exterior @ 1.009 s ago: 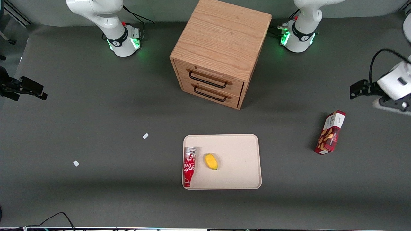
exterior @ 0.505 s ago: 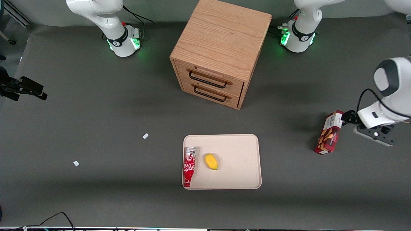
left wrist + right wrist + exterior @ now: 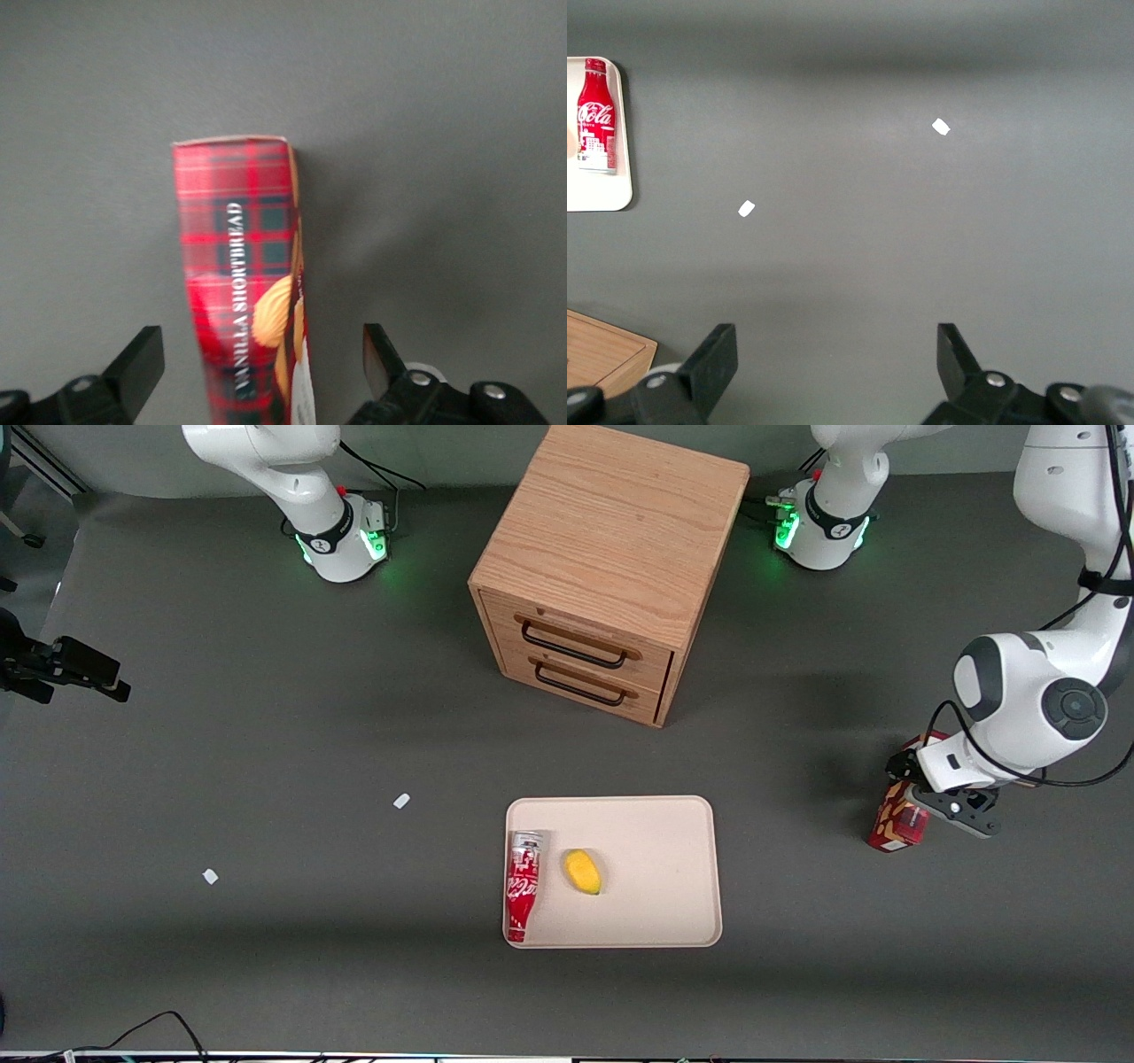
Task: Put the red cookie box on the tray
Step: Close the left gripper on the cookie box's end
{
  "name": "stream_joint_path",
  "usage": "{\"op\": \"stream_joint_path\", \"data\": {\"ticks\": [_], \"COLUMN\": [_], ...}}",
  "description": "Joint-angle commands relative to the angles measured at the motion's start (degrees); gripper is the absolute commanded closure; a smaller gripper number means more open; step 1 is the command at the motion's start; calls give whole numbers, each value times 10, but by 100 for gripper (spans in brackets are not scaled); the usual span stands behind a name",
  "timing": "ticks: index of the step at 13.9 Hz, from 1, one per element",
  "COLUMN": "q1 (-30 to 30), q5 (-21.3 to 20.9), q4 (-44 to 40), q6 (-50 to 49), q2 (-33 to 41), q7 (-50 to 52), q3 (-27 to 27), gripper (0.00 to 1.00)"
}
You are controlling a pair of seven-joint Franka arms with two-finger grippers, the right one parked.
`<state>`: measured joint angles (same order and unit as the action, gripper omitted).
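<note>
Front view: grey table [image 3: 266, 735]. Shortbread cookie box [image 3: 897, 825] lies well off the tray [image 3: 673, 903], toward the working arm's end; soda bottle [image 3: 523, 884] and yellow fruit [image 3: 583, 872] lie on the tray. Gripper [image 3: 941, 804] is over the box; a second ago it was off to the side, farther from the tray.

Left wrist view: fingers [image 3: 140, 359] spread wide, straddling the box [image 3: 244, 283], no contact. Centre, descend straight, clamp the long sides.
</note>
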<state>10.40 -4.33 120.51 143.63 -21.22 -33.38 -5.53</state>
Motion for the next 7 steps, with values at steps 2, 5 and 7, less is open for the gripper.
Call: {"op": "stream_joint_path", "data": {"ticks": [2, 5, 7], "q1": [-6, -5, -5], "q5": [-8, -8, -7], "q4": [13, 15, 15], "q6": [14, 12, 7], "q2": [-2, -7, -6], "q7": [-9, -9, -10], "q3": [5, 5, 7], "gripper": [25, 70, 100]}}
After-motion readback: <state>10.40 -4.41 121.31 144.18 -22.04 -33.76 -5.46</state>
